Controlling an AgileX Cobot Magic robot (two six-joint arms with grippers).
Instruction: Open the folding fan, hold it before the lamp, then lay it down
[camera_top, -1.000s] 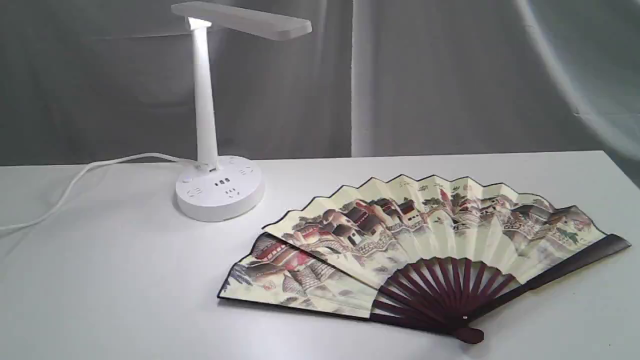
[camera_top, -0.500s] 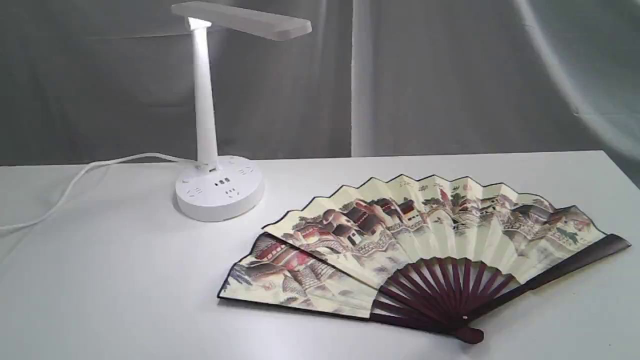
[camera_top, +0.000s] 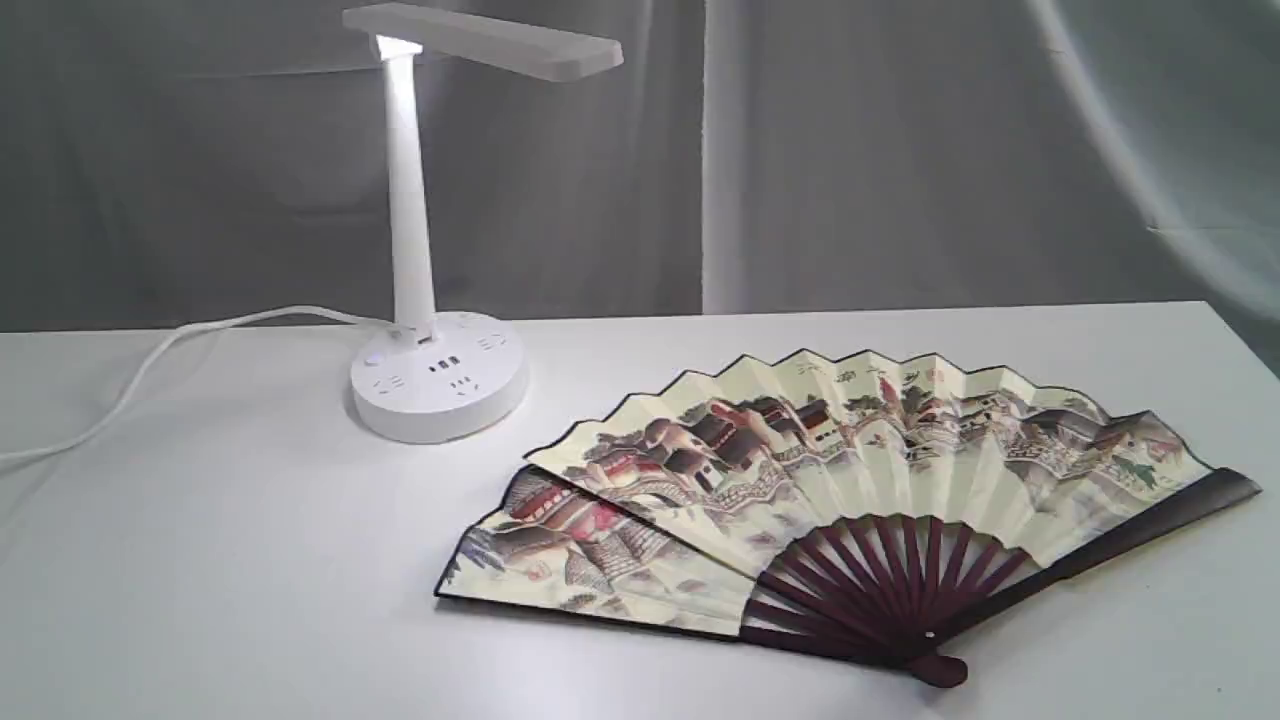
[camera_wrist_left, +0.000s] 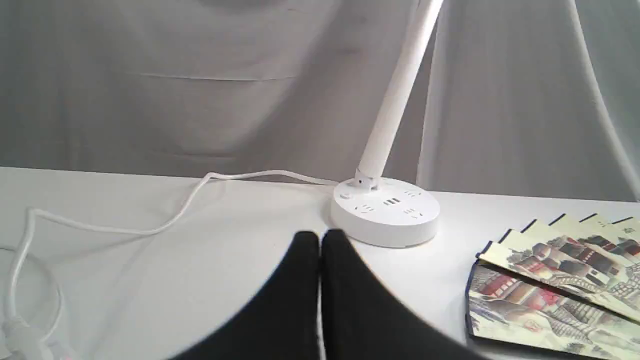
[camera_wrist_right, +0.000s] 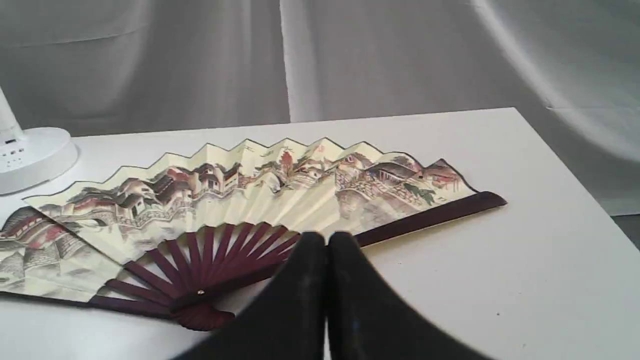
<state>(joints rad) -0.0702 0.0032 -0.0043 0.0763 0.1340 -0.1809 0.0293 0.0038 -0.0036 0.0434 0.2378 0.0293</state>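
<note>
The folding fan (camera_top: 850, 470) lies spread open and flat on the white table, painted side up, its maroon ribs meeting at a pivot near the front edge. Left of it and farther back stands the white lamp (camera_top: 410, 240), lit, on its round base. Neither gripper shows in the exterior view. In the left wrist view my left gripper (camera_wrist_left: 320, 240) is shut and empty, hanging short of the lamp (camera_wrist_left: 385, 212), with the fan (camera_wrist_left: 555, 290) off to one side. My right gripper (camera_wrist_right: 326, 241) is shut and empty, held well above the table.
The lamp's white cord (camera_top: 150, 370) trails left across the table (camera_top: 250, 560) and loops near the left edge (camera_wrist_left: 30, 260). Grey cloth hangs behind the table. The table's right edge (camera_wrist_right: 575, 200) drops off just past the fan's guard.
</note>
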